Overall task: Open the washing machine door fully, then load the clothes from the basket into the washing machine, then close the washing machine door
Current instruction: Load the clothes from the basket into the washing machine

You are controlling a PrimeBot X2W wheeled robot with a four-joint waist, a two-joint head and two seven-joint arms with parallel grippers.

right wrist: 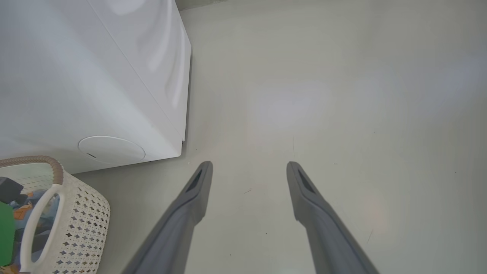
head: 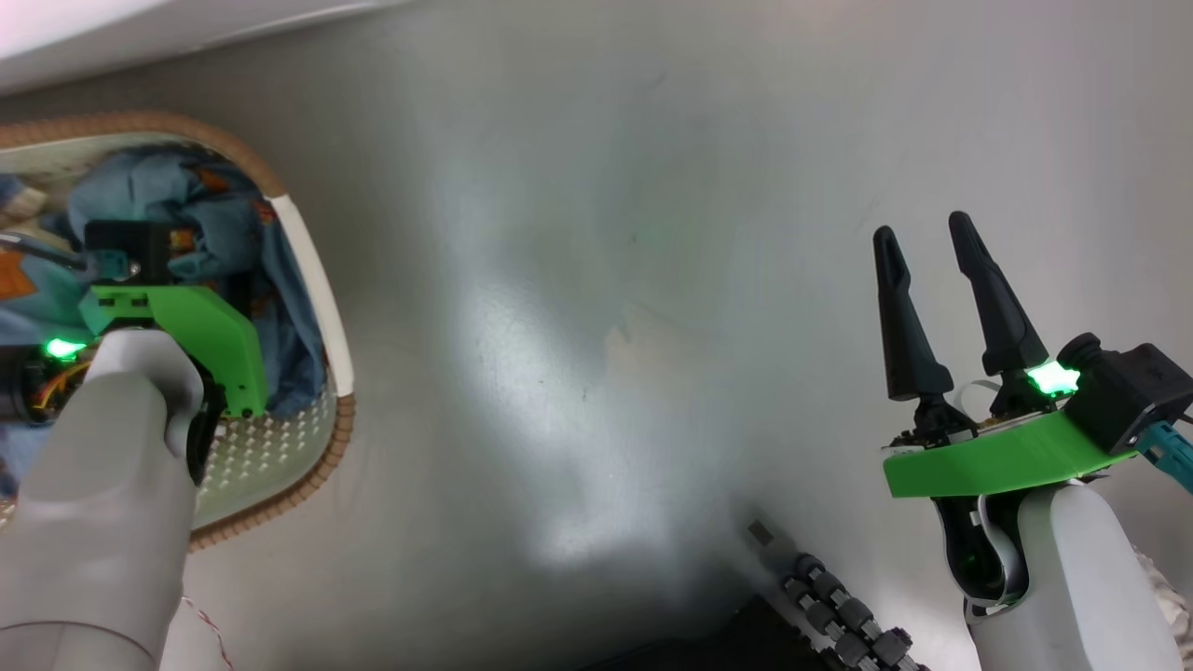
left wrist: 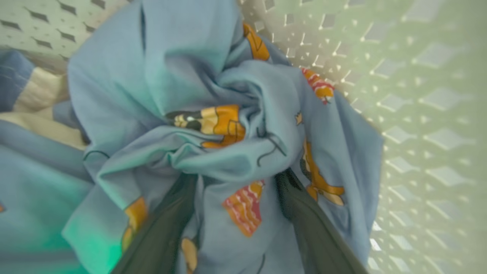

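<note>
light-blue soft fabric = clothes (left wrist: 182, 76). crumpled into deep folds and printed with orange-brown cartoon figures. one red-and-white striped patch directly between the fingers; cream panels far out past the left finger. heaped around and just ahead of the fingertips, inside the basket (left wrist: 418, 95).

left gripper (left wrist: 236, 179): pushed down into the heap. dark fingers (left wrist: 159, 236) spread well apart, tips buried under the folds, a broad fold lying loose between them. not clamped on it as far as visible. green glow on the cloth just outside the left finger.

basket wall: cream-white plastic, perforated with small diamond holes, close outside the right finger and rising beyond the tips. in the head view, brown woven-look rim (head: 149, 121) and white handle (head: 317, 280) on the side toward the right arm.

right gripper (right wrist: 249, 167): two dark fingers parted, nothing between them, bare grey floor (right wrist: 342, 95) past the tips. well apart from the basket.

washing machine (right wrist: 76, 76): plain glossy white body, up and outward from the right gripper's left finger. round lower cover (right wrist: 111, 149) on the face nearest the basket. basket corner low and outside that same finger, blue cloth visible through the handle gap.
</note>
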